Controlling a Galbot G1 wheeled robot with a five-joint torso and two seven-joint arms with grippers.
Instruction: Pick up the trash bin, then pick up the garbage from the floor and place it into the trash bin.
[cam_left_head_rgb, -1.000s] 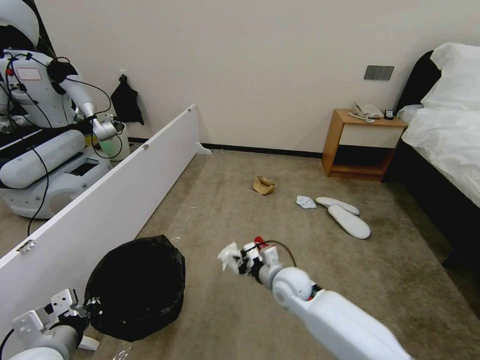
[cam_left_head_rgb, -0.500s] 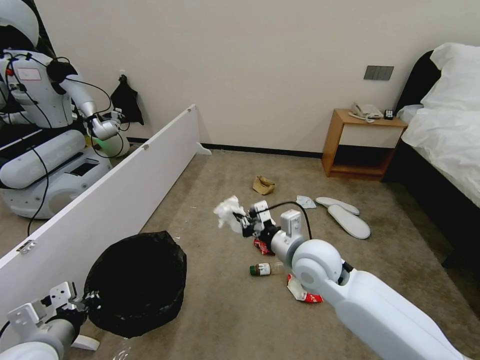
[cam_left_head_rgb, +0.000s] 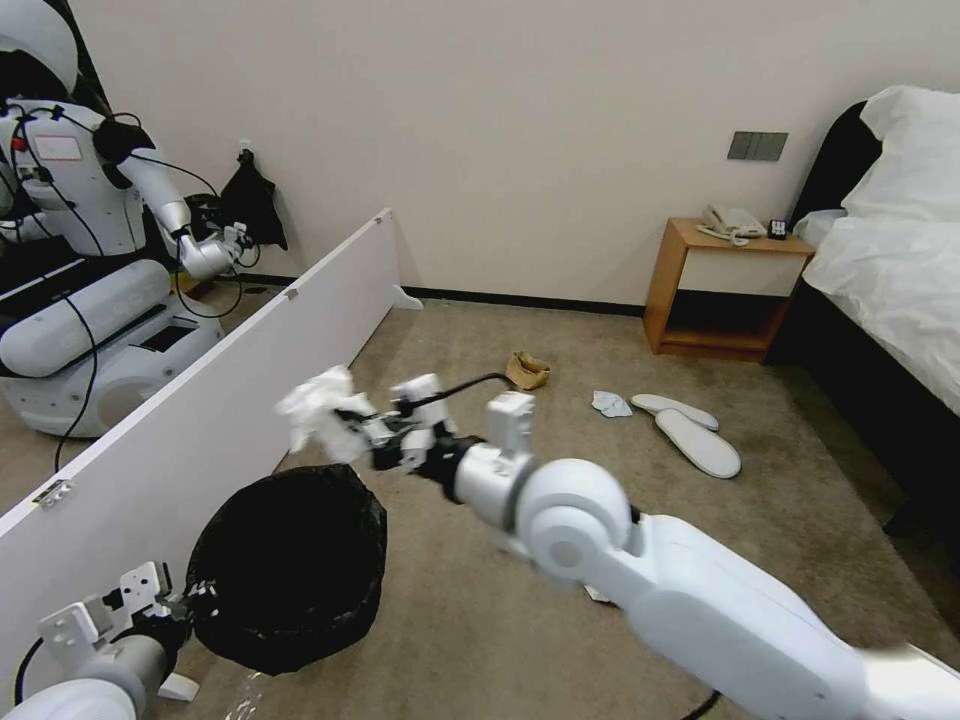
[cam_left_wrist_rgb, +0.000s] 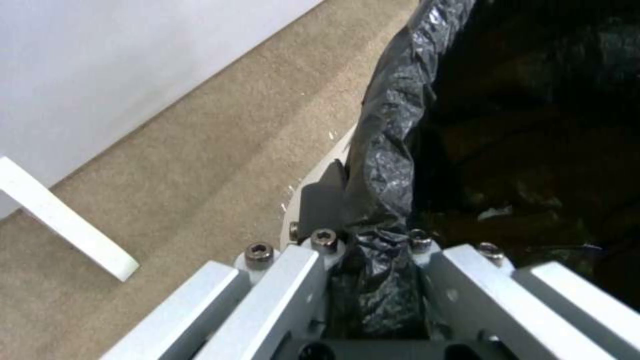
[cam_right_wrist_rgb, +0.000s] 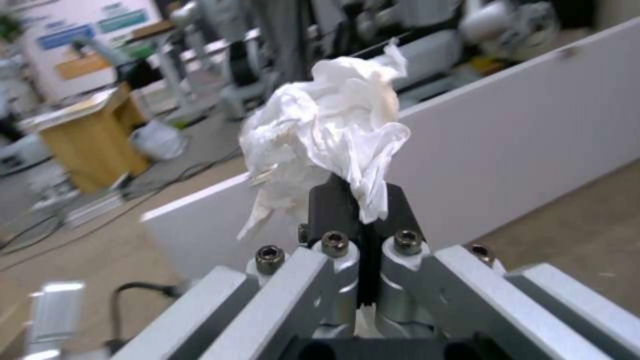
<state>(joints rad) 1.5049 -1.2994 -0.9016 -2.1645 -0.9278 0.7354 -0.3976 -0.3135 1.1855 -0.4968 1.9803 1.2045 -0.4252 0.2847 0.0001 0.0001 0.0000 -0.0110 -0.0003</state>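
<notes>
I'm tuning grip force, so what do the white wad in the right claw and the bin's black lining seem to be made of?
The wad in the right claw looks like soft tissue paper: matte white, with thin crumpled folds and ragged edges. The lining of the trash bin, pinched in the left claw, looks like thin plastic film: glossy black, with fine crinkles catching light.

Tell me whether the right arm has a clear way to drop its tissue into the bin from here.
Probably yes. The right claw, shut on the tissue, hangs just beyond the far rim of the bin, whose mouth is open. Nothing lies between them. The left claw grips the left rim, out of the way.
</notes>
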